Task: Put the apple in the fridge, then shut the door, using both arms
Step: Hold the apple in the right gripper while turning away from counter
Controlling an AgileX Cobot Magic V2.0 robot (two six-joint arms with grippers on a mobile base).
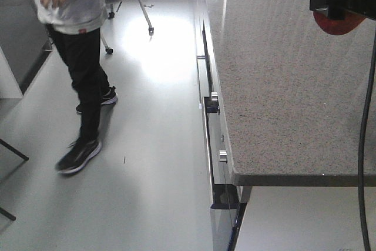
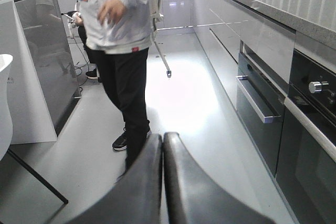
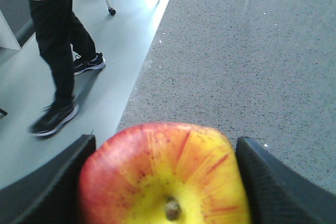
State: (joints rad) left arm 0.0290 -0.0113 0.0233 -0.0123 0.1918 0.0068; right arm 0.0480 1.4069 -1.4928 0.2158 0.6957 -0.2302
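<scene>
Collision is the worry: a person in pale grey top and black trousers [image 1: 82, 57] stands mid-stride at ten o'clock of the round red-and-yellow apple [image 3: 157, 166], where a swinging arm could strike. The right end effector [image 3: 164, 179] clamps the apple's flanks above the speckled grey stone table [image 1: 282, 86]; the left end effector [image 2: 162, 145] points level down the aisle, fingers pressed together, empty.

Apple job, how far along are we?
Done: the round red-and-yellow apple is picked up, held in the right gripper, jaws either side, above the speckled grey countertop. In hand: carrying it; the left gripper is shut and empty. Left: no fridge in view, so placing the apple and closing the door remain.
</scene>
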